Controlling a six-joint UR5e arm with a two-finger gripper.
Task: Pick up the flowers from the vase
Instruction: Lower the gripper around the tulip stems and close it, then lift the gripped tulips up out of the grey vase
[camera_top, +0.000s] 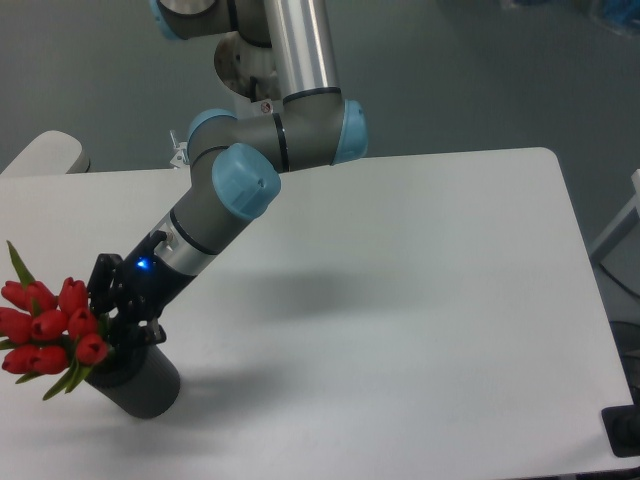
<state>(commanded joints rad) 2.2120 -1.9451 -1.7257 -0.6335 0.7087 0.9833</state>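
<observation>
The flowers (48, 325), a bunch of red closed tulip buds with green leaves, lean out to the left at the table's front left corner. Their stems go down into the vase (145, 385), a short dark grey cylinder that stands upright, with its mouth upwards. My gripper (122, 338) reaches down from the upper right. It sits right at the mouth of the vase, with its dark fingers closed around the stems just below the buds. The stems and fingertips are partly hidden against the dark vase.
The white table (400, 300) ends close to the flowers at the left and front. A pale rounded object (45, 155) lies beyond the table's far left corner. The arm (250, 170) slants over the left part of the table.
</observation>
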